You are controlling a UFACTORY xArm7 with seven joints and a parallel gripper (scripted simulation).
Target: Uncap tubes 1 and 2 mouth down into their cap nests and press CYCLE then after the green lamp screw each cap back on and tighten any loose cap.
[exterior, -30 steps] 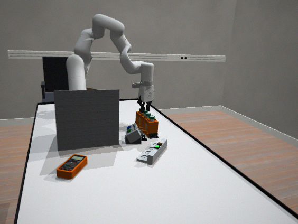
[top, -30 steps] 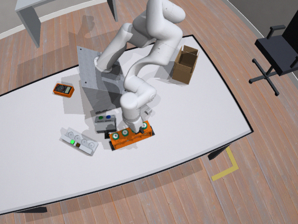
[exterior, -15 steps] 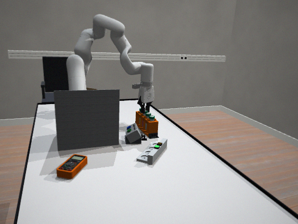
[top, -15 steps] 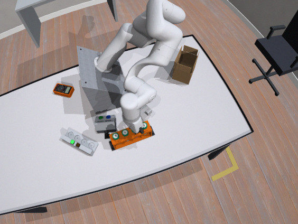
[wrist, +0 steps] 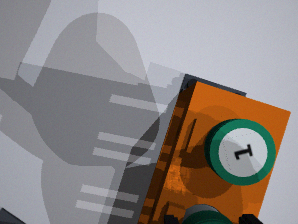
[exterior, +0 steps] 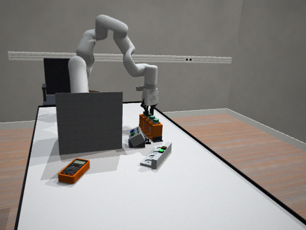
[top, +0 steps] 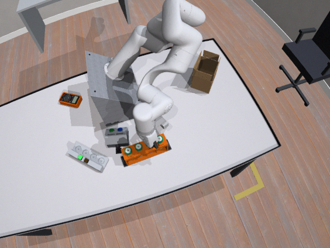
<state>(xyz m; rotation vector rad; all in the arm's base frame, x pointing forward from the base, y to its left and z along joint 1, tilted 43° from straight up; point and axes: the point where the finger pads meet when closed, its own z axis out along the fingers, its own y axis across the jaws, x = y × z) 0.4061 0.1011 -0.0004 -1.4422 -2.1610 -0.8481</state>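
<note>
I have the gripper [top: 154, 144] straight down over the orange decapping station [top: 137, 158], which stands about midway along the counter [top: 205, 140], nearer its long edge opposite the arm's base. The claw is clamped on the cap of tube 2 [wrist: 202, 214], which shows only as a green sliver at the bottom edge of the wrist view, with the dark fingertips on either side of it. Just beside it sits the cap of tube 1 [wrist: 241, 152], seated on its tube with the numeral showing on its white top. The caps of tube 3 [top: 138, 147] and tube 4 [top: 127, 151] are also on. The cap tray [top: 96, 167] lies near the station, toward the counter's left end in the top view, with its green lamp [top: 80, 157] lit. The key housing [top: 117, 140] stands between the station and the arm's base.
</note>
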